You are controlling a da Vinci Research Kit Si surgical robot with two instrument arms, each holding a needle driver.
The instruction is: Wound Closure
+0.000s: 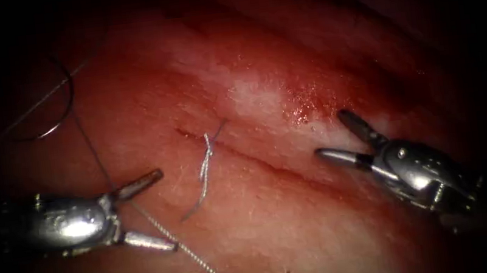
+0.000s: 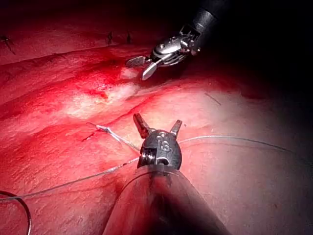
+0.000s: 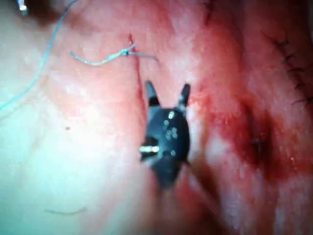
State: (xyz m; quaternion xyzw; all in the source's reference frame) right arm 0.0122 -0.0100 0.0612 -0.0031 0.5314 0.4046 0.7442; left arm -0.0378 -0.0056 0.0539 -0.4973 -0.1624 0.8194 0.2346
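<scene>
— Needle (image 1: 59, 105) lies free on the tissue (image 1: 279, 236), far left of the cut (image 1: 259, 165).
— My left tool (image 1: 163, 210) and right tool (image 1: 338, 135): both jaws apart, holding nothing. 1 knotted stitch (image 1: 206, 144) on the cut; thread (image 1: 169, 233) passes between the left jaws.

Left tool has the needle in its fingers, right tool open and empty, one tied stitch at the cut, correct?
Not quite. The endoscope view shows the left tool open and empty; the needle lies free on the tissue, left of the cut. The right tool and the stitch are as you say.

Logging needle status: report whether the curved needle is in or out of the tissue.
Out: the dark curved steel needle lies on the red tissue, left of the cut; both end effectors hold nothing.
</scene>
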